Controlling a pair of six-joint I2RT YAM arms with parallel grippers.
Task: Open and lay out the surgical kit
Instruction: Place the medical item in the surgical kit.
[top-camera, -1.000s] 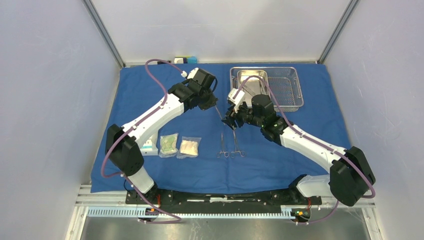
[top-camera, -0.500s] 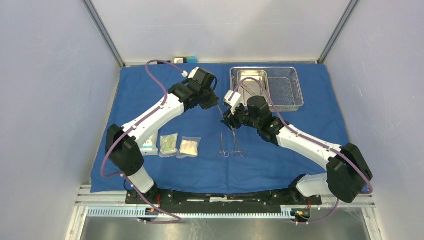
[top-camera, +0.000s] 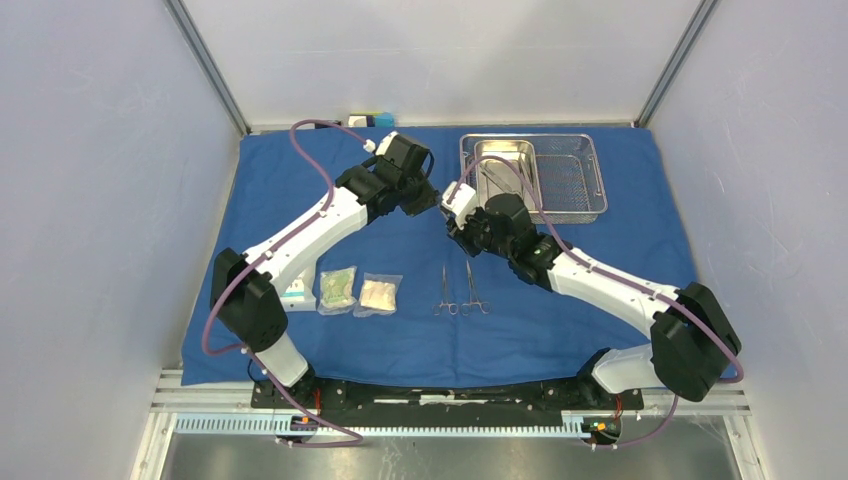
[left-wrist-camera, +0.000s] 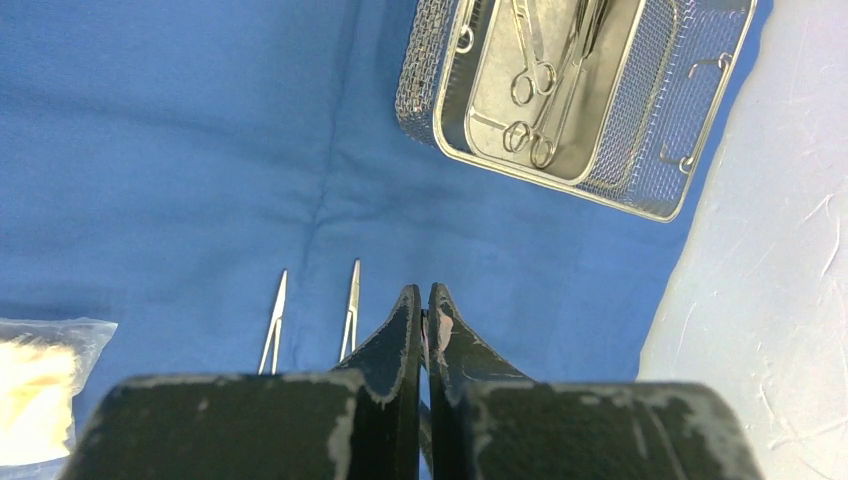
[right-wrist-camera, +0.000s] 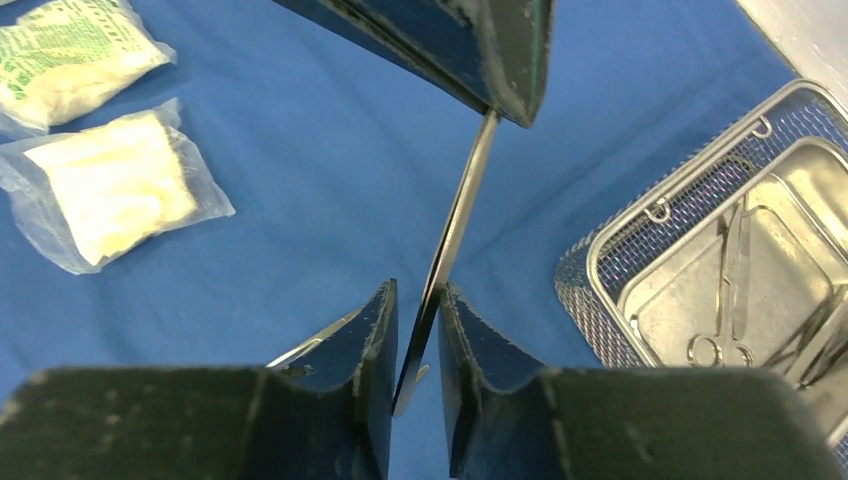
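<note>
The blue cloth wrap (top-camera: 290, 190) lies spread flat. The steel mesh tray (top-camera: 578, 185) stands at the back right, and its inner pan holds several instruments (left-wrist-camera: 535, 80). Two scissor-like instruments (top-camera: 444, 290) (top-camera: 473, 290) lie side by side on the cloth. Clear packets (top-camera: 338, 289) (top-camera: 379, 294) lie to their left. My left gripper (left-wrist-camera: 421, 290) is shut on one end of a slim metal instrument (right-wrist-camera: 462, 215), held above the cloth. My right gripper (right-wrist-camera: 418, 290) straddles its other end. The jaws are narrow, with a gap still showing on one side.
A third packet (top-camera: 297, 293) is partly hidden behind the left arm. Small boxes (top-camera: 370, 120) sit at the cloth's back edge. Grey enclosure walls stand on three sides, with slanted metal posts at the back corners.
My right gripper has stayed beside the left gripper, and its jaws have narrowed around the held instrument. The left arm has barely moved.
</note>
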